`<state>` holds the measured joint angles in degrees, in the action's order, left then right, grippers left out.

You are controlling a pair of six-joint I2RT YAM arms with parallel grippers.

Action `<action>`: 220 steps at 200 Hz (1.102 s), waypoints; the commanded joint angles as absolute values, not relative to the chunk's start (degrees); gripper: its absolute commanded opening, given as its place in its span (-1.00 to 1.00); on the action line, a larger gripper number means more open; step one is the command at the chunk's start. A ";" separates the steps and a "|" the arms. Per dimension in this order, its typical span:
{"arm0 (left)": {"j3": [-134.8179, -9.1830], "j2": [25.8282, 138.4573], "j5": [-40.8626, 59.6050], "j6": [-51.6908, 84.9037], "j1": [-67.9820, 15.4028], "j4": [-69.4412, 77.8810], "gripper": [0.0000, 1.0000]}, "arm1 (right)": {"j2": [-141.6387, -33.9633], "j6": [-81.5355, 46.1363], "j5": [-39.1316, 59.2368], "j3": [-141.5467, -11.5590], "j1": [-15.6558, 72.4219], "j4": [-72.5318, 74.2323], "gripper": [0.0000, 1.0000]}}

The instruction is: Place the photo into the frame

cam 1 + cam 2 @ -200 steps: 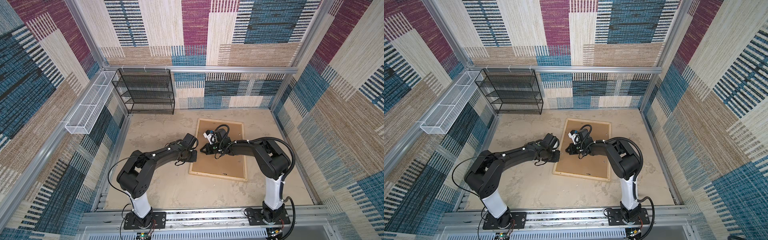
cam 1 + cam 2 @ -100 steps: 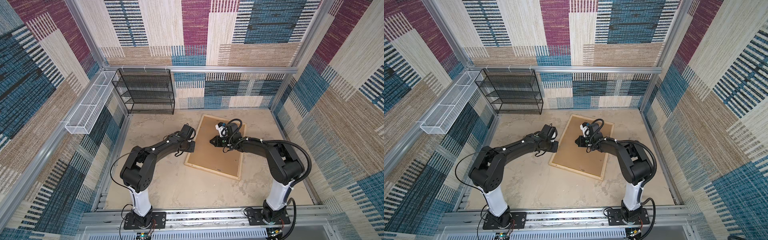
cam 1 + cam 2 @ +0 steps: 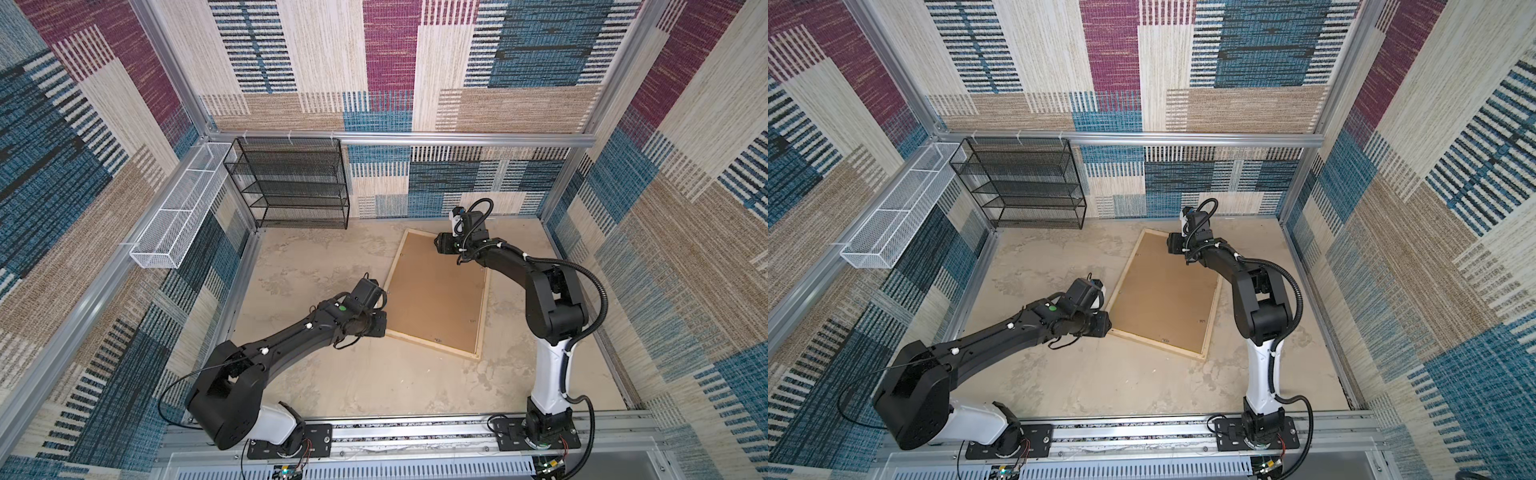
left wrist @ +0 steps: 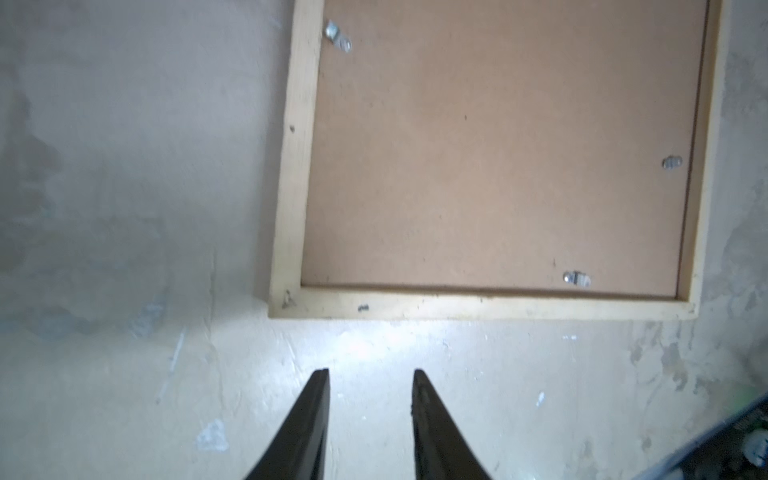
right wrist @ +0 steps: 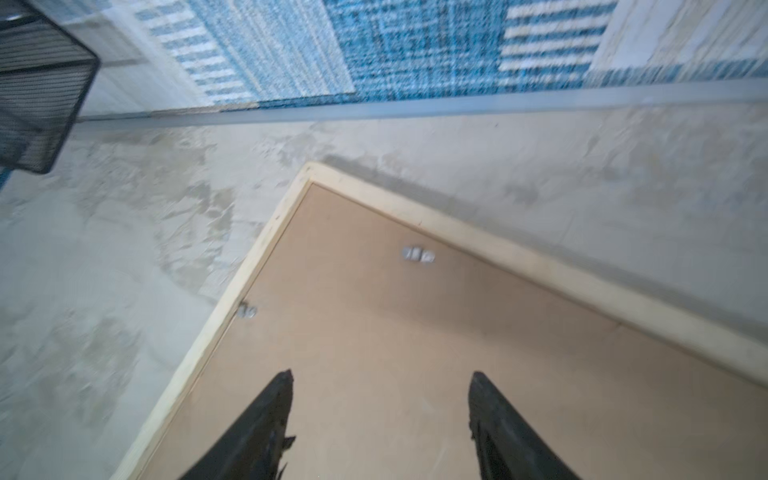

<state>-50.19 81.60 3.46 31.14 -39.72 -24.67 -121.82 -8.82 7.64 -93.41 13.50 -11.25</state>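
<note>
The frame (image 3: 432, 345) (image 3: 1154, 344) lies flat and askew on the table, its back up, filled by a brown backing board (image 3: 436, 291) (image 3: 1167, 291). The photo is hidden. My left gripper (image 3: 380, 324) (image 3: 1102, 324) sits at the frame's near left corner. In the left wrist view this gripper (image 4: 370, 372) is open over bare table, just short of the wooden bar (image 4: 457, 305). My right gripper (image 3: 438, 245) (image 3: 1171, 243) hovers over the far end, and it (image 5: 380, 374) is open above the board, nothing between its fingers.
A black mesh shelf (image 3: 291, 183) stands against the back wall at the left. A white wire basket (image 3: 183, 208) hangs on the left wall. Small metal tabs (image 4: 577, 278) (image 5: 417, 254) sit along the board's edge. The cell wall runs close behind the frame's far corner.
The frame has slid toward the back and turned askew. Both grippers have opened. The right gripper moved to the far end; the left now sits at the near left corner.
</note>
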 commanded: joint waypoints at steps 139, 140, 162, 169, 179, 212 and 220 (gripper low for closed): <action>-47.25 91.60 7.29 44.03 -41.84 -15.56 -0.35 | -148.95 0.07 26.13 -132.99 3.09 -36.04 0.66; -47.31 91.64 7.21 44.03 -41.84 -15.60 -0.35 | -148.92 0.08 26.07 -132.98 3.08 -36.12 0.66; -48.34 92.44 5.71 43.22 -41.45 -17.31 -0.35 | -147.93 0.13 25.68 -130.78 2.51 -37.02 0.65; -48.52 92.64 5.33 42.92 -41.11 -17.65 -0.35 | -147.18 0.01 25.49 -129.34 2.31 -36.70 0.65; -48.53 92.81 5.02 42.47 -40.43 -17.51 -0.36 | -145.89 -0.17 25.20 -126.76 1.87 -35.92 0.65; -48.47 93.39 4.67 41.09 -37.70 -17.30 -0.36 | -140.22 -1.03 24.79 -116.28 0.25 -31.72 0.63; -48.35 93.50 4.66 40.63 -37.01 -17.32 -0.35 | -138.63 -1.37 24.79 -113.38 -0.04 -30.45 0.63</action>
<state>-48.42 92.90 6.87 42.78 -38.61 -16.32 -141.95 0.12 24.93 -119.22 0.75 -30.89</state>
